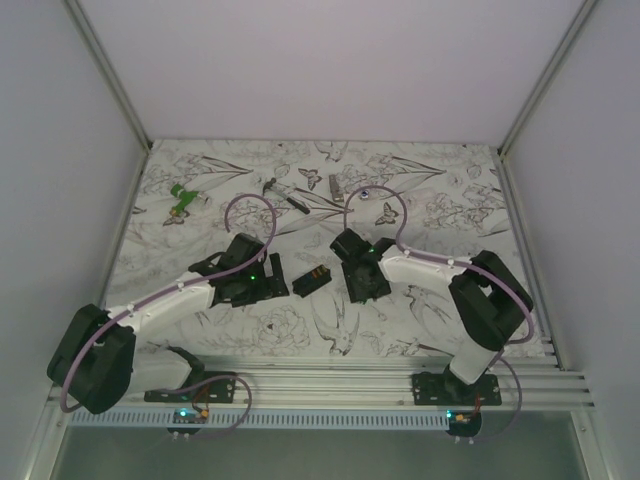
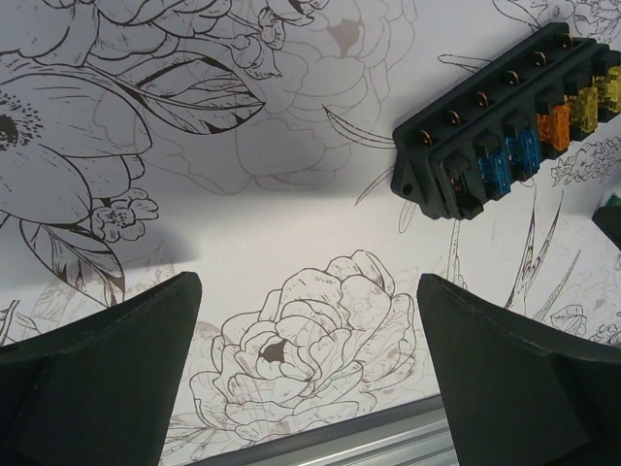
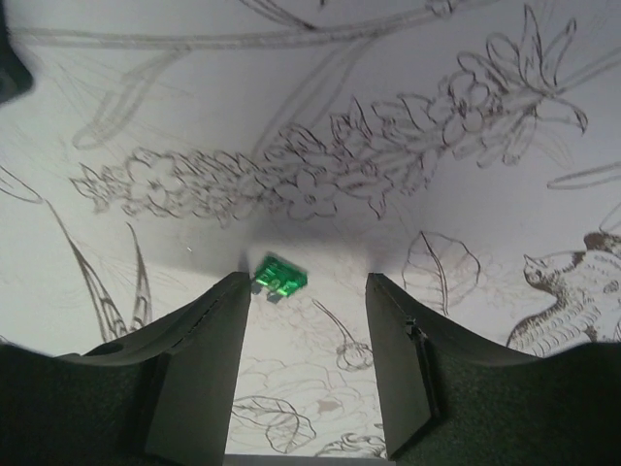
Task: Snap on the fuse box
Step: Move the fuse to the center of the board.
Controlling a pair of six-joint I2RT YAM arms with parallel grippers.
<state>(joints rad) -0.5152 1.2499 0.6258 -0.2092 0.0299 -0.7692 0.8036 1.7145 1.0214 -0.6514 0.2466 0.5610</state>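
Right gripper half-open; green fuse ahead, wrist view only. Left gripper wide by fuse box.

The fuse box is matt black plastic with see-through coloured fuses; tabletop cover looks smooth, matt, printed.

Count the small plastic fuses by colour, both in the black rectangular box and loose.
Blue fuses, in the black plastic fuse box: 2
Orange fuse, in box: 1
Yellow fuses, in box: 2
Green fuse, loose on table: 1
Total: 6
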